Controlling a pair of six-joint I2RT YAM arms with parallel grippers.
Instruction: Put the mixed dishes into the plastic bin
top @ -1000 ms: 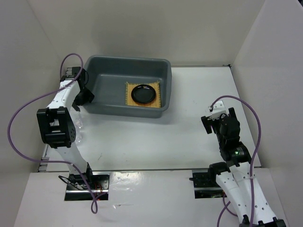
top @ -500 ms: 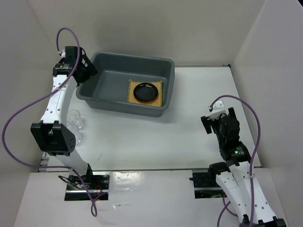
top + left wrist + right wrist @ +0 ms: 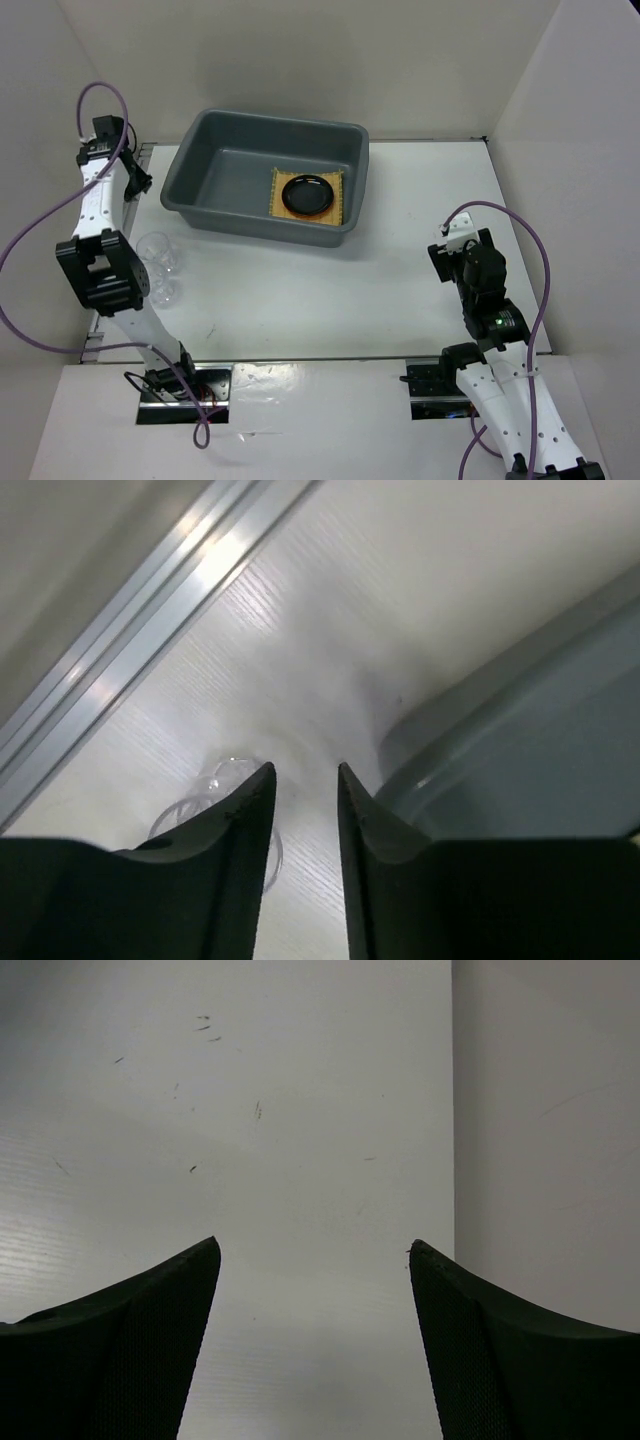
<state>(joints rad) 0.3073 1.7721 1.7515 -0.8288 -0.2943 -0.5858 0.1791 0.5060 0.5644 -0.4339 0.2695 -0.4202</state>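
Note:
The grey plastic bin (image 3: pixel 200 190) stands at the back left of the table. Inside it lies the tan woven mat (image 3: pixel 340 200) with the black plate (image 3: pixel 307 194) on top; a thin orange rim shows around that plate. Two clear glasses (image 3: pixel 153 248) (image 3: pixel 165 290) stand on the table left of the bin. My left gripper (image 3: pixel 137 183) hangs beside the bin's left end, apart from it, fingers slightly open around nothing. In the left wrist view the gripper (image 3: pixel 305 768) points down at a glass (image 3: pixel 225 780), with the bin's rim (image 3: pixel 480 720) to its right. My right gripper (image 3: pixel 445 255) (image 3: pixel 314 1245) is open over bare table.
White walls close in the table on the left, back and right (image 3: pixel 545 1110). An aluminium rail (image 3: pixel 150 630) runs along the table's left edge by the left gripper. Purple cables loop off both arms.
The left gripper left the bin's left rim and swung up and out to the left. The bin shifted slightly right and turned. The two glasses came into fuller view.

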